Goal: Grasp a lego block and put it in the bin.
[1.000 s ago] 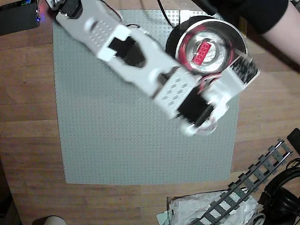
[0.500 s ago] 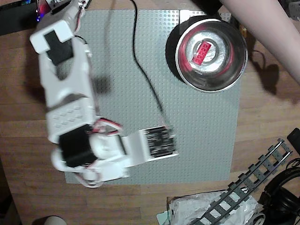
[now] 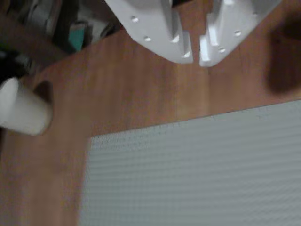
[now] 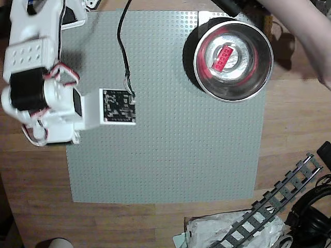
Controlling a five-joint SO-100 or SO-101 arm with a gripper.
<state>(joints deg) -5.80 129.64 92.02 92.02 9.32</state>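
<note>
In the overhead view the red lego block (image 4: 222, 57) lies on the flat bottom of the bin (image 4: 232, 97), a shiny steel bowl at the top right corner of the grey baseplate (image 4: 181, 155). The white arm (image 4: 44, 98) hangs over the baseplate's left edge, far from the bowl, and covers its own fingers there. The wrist view shows my gripper (image 3: 195, 56) at the top of the picture, its two white fingers nearly touching with nothing between them, above bare wood just off a corner of the baseplate (image 3: 197, 169). Block and bin are out of the wrist view.
A person's bare arm (image 4: 305, 31) reaches in at the top right beside the bowl. A grey toy track (image 4: 279, 201), a crumpled plastic bag (image 4: 232, 232) and black cables (image 4: 310, 212) lie at the bottom right. A white cup (image 3: 23, 113) (image 4: 54, 243) stands off the baseplate's lower left corner.
The arm swung away from the bowl to the baseplate's lower left, then moved up along its left edge. The red block stays in the bowl.
</note>
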